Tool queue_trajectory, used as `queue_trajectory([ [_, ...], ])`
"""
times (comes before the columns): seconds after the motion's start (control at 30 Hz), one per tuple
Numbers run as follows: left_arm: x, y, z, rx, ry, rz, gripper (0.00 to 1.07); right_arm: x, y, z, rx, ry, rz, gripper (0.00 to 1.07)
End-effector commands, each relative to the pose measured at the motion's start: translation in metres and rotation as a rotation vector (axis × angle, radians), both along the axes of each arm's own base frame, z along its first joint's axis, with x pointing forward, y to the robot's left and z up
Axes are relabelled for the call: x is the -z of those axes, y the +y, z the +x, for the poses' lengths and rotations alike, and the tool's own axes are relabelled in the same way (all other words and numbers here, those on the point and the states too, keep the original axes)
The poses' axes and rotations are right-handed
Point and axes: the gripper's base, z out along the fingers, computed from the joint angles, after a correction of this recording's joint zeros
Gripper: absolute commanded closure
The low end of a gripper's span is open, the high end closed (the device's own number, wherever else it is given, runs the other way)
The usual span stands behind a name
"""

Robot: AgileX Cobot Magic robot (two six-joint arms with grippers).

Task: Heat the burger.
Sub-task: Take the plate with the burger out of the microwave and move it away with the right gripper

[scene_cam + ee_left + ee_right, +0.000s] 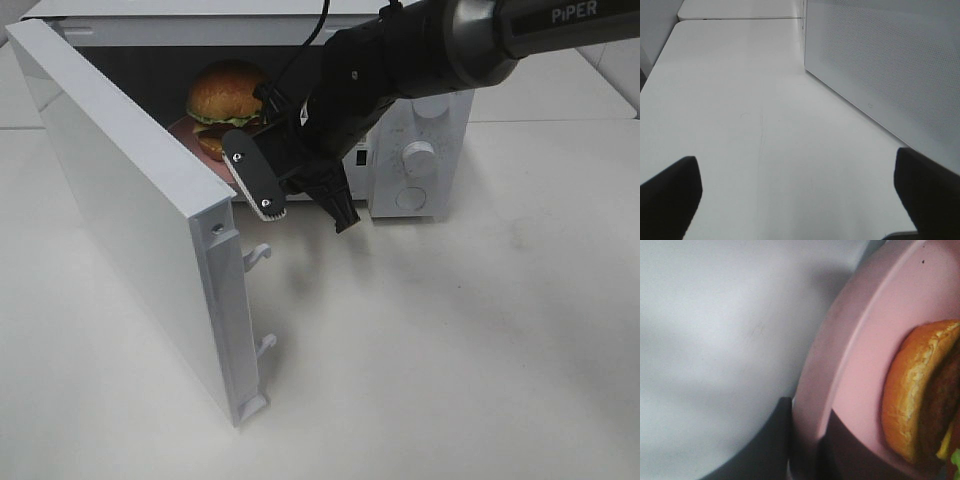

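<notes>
Burger (pixel 226 100) with a golden domed bun, green lettuce and a dark patty sits on a pink plate (pixel 190 135) inside the white microwave (pixel 425 140), in the upper middle of the high view. The microwave door (pixel 130 220) stands swung wide open toward the lower left of the frame, its two latch hooks showing on the edge. The right claw (pixel 305 210) on its black arm reaches in from the upper right to the oven mouth; in its wrist view the plate's rim (pixel 815 390) runs between its dark fingers (pixel 785 440), so the claw is closed on the plate's edge, with the burger (pixel 920 395) lying just beyond on the plate. The left claw (pixel 800 195) is spread wide and holds nothing, its two dark fingers (pixel 670 195) hanging over the bare white surface (pixel 740 100) beside the perforated outer face of the door (pixel 890 65).
</notes>
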Motion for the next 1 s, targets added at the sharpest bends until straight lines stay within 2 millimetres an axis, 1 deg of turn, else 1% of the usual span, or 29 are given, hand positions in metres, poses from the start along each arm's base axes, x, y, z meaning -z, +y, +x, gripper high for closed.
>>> queue_trajectory([
  [0.03, -0.001, 0.000, 0.000, -0.006, -0.016, -0.001, 0.08, -0.023, 0.000, 0.001, -0.022, -0.079, 0.061, 1.07],
  [0.13, -0.001, 0.000, 0.000, -0.006, -0.016, -0.001, 0.08, -0.022, -0.003, -0.006, -0.069, -0.079, 0.038, 1.07],
  [0.53, -0.001, 0.000, 0.000, -0.006, -0.016, -0.001, 0.08, -0.025, -0.010, -0.019, -0.091, -0.060, 0.045, 1.07],
  [0.57, -0.001, 0.000, 0.000, -0.006, -0.016, -0.001, 0.08, -0.027, -0.015, -0.020, -0.080, -0.064, 0.057, 1.07],
  [0.7, -0.001, 0.000, 0.000, -0.006, -0.016, -0.001, 0.08, -0.028, -0.020, -0.025, -0.088, -0.067, 0.053, 1.07],
  [0.73, -0.001, 0.000, 0.000, -0.006, -0.016, -0.001, 0.08, -0.028, -0.027, -0.027, -0.076, -0.062, 0.049, 1.07],
  [0.8, -0.001, 0.000, 0.000, -0.006, -0.016, -0.001, 0.08, -0.028, -0.029, -0.029, -0.075, -0.061, 0.049, 1.07],
  [0.83, -0.001, 0.000, 0.000, -0.006, -0.016, -0.001, 0.08, -0.027, -0.032, -0.034, -0.078, -0.062, 0.045, 1.07],
  [0.87, -0.001, 0.000, 0.000, -0.006, -0.016, -0.001, 0.08, -0.027, -0.032, -0.034, -0.078, -0.062, 0.045, 1.07],
  [0.9, -0.001, 0.000, 0.000, -0.006, -0.016, -0.001, 0.08, -0.027, -0.037, -0.040, -0.089, -0.070, 0.038, 1.07],
  [0.97, -0.001, 0.000, 0.000, -0.006, -0.016, -0.001, 0.08, -0.027, -0.038, -0.043, -0.093, -0.075, 0.037, 1.07],
  [1.0, -0.001, 0.000, 0.000, -0.006, -0.016, -0.001, 0.08, -0.027, -0.043, -0.049, -0.094, -0.083, 0.037, 1.07],
])
